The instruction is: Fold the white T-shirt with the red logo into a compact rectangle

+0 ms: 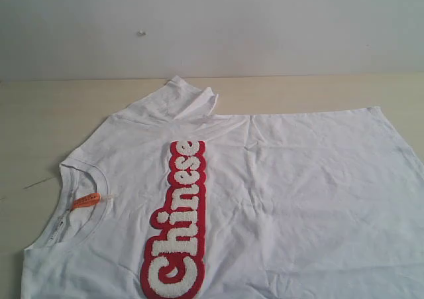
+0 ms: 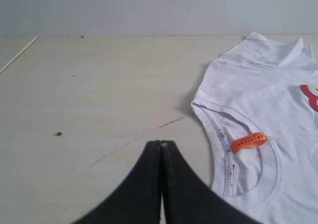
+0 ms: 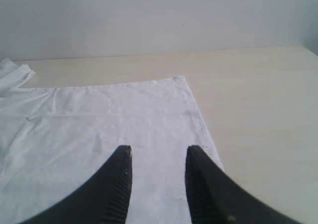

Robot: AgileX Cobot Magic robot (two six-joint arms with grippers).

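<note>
The white T-shirt [image 1: 278,186] lies spread flat and wrinkled on the table, neck to the left and hem to the right. Its red logo [image 1: 177,221] runs as a long strip across the chest, spelling "Chinese". An orange neck tag [image 1: 86,200] sits inside the ribbed collar. The far sleeve [image 1: 189,97] is bunched up. Neither gripper shows in the exterior view. My left gripper [image 2: 162,143] is shut and empty over bare table beside the collar [image 2: 223,149]. My right gripper [image 3: 158,153] is open above the T-shirt's hem area [image 3: 124,119], holding nothing.
The light wooden table [image 1: 40,113] meets a pale wall [image 1: 212,20] at the back. A thin dark line [image 2: 124,144] and a small red speck [image 2: 59,133] mark the tabletop left of the shirt. Bare table [image 3: 258,110] extends past the hem.
</note>
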